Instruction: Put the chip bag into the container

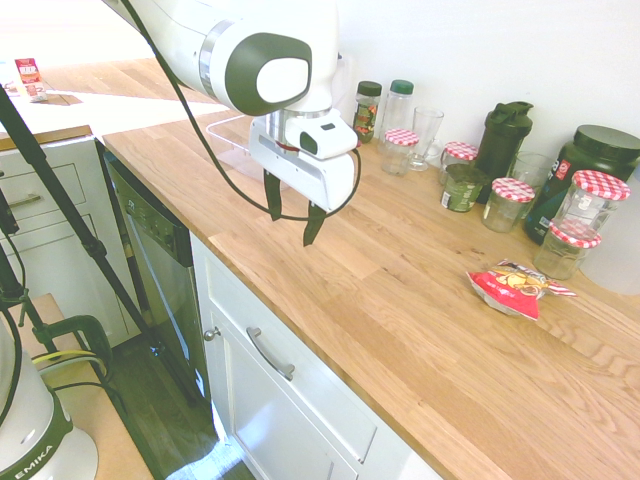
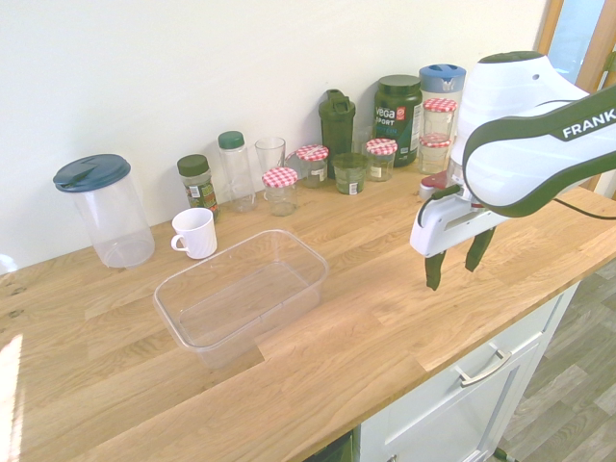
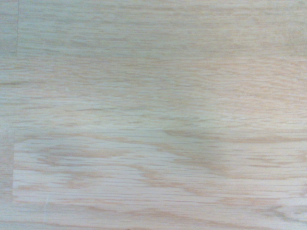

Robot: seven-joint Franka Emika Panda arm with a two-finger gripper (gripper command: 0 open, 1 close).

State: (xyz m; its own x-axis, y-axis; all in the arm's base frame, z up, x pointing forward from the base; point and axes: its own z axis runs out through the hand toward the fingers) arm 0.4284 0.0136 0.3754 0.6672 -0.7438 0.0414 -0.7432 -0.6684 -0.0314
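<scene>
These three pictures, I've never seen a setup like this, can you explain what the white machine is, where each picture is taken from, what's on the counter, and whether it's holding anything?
The white machine is a robot arm. Its gripper has two dark jaws, which stand open and empty above the wooden counter.

Two pictures come from cameras standing outside the robot, on opposite sides of it. The third comes from a camera on its wrist, looking straight down, so it shows only bare wood.

On the counter lie a red chip bag, a clear, empty plastic container, a white mug and a tall pitcher with a blue lid. Jars and bottles stand in a row along the wall.
</scene>
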